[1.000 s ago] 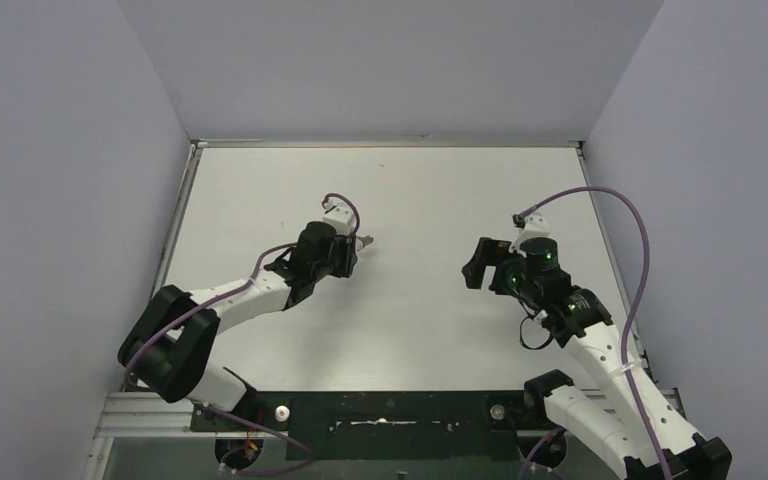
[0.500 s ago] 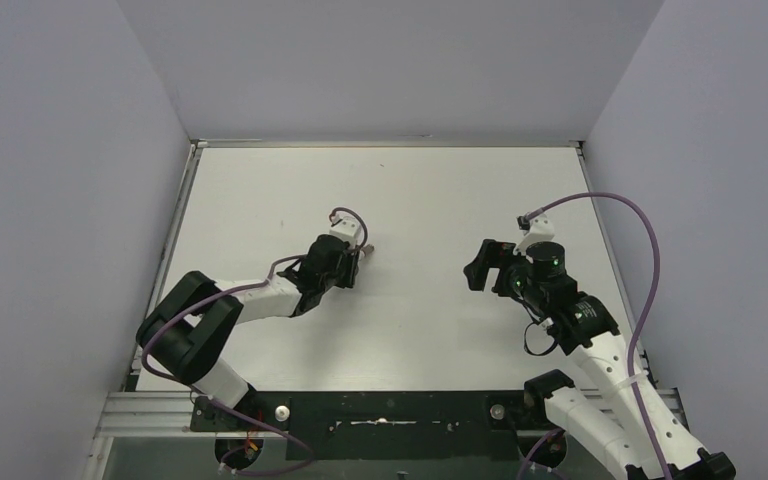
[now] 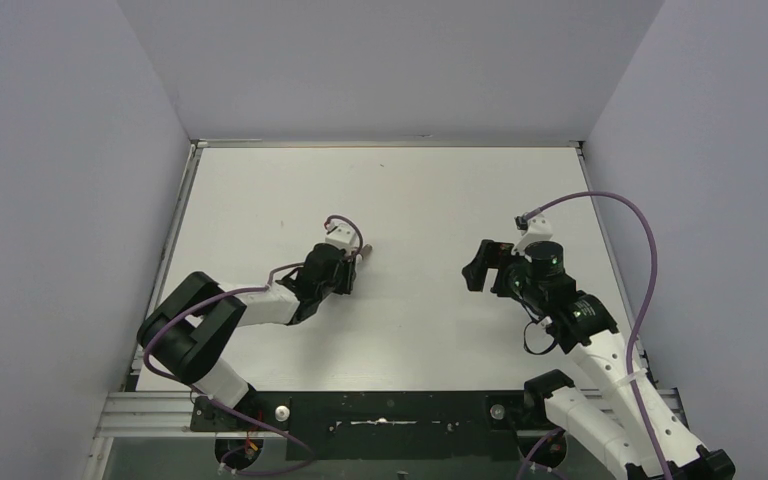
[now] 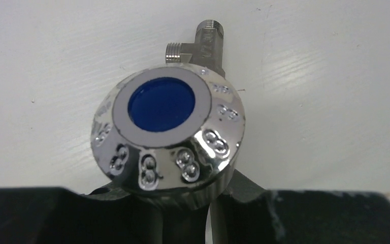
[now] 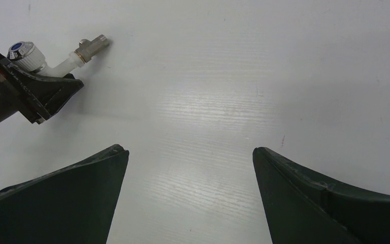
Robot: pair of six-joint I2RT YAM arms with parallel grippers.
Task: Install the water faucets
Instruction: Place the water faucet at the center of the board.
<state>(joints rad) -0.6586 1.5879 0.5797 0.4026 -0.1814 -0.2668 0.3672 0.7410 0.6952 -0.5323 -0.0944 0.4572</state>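
Since the left gripper (image 5: 39, 90) is clamped on the faucet (image 5: 63, 63) just under its chrome knob (image 4: 167, 134), with the threaded fitting (image 4: 204, 44) poking out low over the table (image 3: 410, 190) left of centre, I'd bring the right gripper (image 5: 190, 152) over next. It's gaping wide, empty and well apart. Come in along the fitting's axis, pinch metal rather than the white plastic, and go slow. Can't tell if the fitting touches the tabletop.

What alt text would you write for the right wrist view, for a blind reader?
At upper left the left gripper holds a white faucet with a chrome knob, against a white table. The open right gripper frames the bottom edge.
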